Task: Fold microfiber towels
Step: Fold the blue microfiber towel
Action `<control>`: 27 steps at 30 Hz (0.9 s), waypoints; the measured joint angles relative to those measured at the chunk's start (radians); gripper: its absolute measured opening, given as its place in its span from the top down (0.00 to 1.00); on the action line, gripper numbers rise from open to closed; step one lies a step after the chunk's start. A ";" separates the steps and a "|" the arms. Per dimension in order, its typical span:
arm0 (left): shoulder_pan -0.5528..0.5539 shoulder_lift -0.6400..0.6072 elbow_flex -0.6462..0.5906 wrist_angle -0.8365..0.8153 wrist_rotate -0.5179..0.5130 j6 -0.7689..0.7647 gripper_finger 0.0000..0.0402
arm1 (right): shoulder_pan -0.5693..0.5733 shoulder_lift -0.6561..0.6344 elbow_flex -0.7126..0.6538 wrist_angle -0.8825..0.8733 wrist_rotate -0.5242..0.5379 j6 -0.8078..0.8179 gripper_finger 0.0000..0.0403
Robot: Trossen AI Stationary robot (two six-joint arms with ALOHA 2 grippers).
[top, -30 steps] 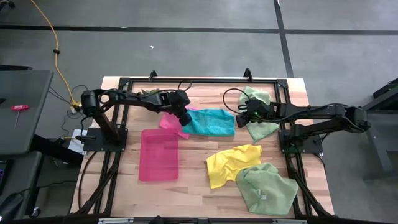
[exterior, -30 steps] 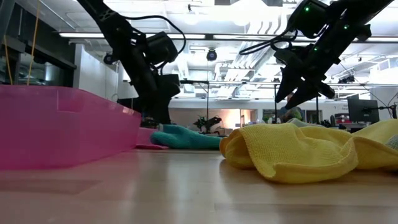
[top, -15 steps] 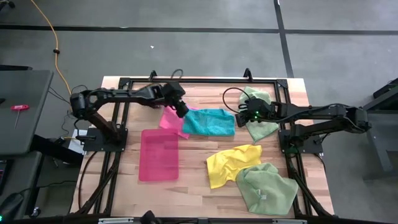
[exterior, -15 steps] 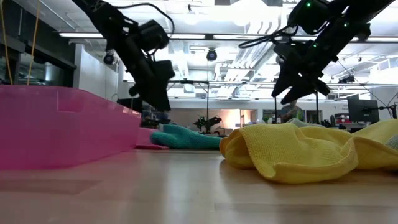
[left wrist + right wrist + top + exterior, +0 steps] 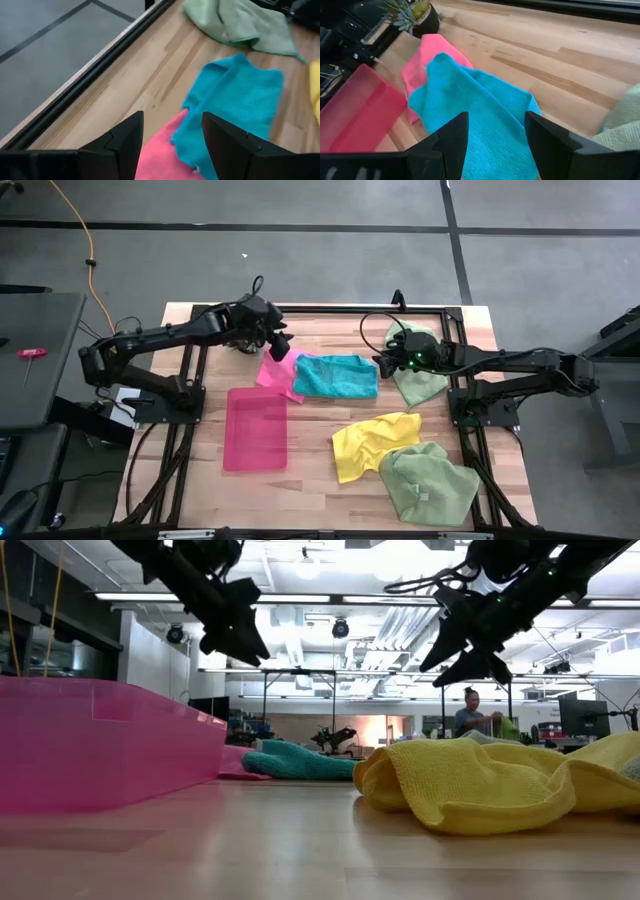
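A teal towel [image 5: 336, 376] lies flat at the table's far middle, its left edge over a hot pink towel [image 5: 274, 372]. My left gripper [image 5: 283, 346] hangs open above the pink towel's far end [image 5: 160, 157], touching nothing. My right gripper [image 5: 381, 366] is open in the air over the teal towel's right edge [image 5: 485, 125]. A pale green towel [image 5: 420, 380] lies crumpled under the right arm. A yellow towel [image 5: 372, 442] and another pale green one [image 5: 428, 483] lie bunched at the near right.
A translucent pink tray [image 5: 256, 428] stands at the near left, beside the pink towel. A small spiky plant [image 5: 412, 12] sits at the far left under the left arm. A black frame [image 5: 330, 308] runs around the table. A person [image 5: 470, 712] is far behind.
My left gripper has risen from the pink towel beside the teal one and drawn back toward the table's far left corner. The pink towel lies flat where it was. My right gripper has tipped its fingers up toward level, staying over the teal towel's right edge.
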 joint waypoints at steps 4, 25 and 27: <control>-0.021 0.000 -0.046 0.002 0.000 0.027 0.56 | 0.000 0.000 0.000 0.000 0.000 0.000 0.54; -0.029 0.251 -0.199 0.087 0.033 0.100 0.99 | 0.000 0.001 0.000 -0.001 0.027 0.008 0.54; -0.028 0.267 -0.188 0.084 0.034 0.108 1.00 | 0.000 0.001 0.000 -0.001 0.027 0.008 0.54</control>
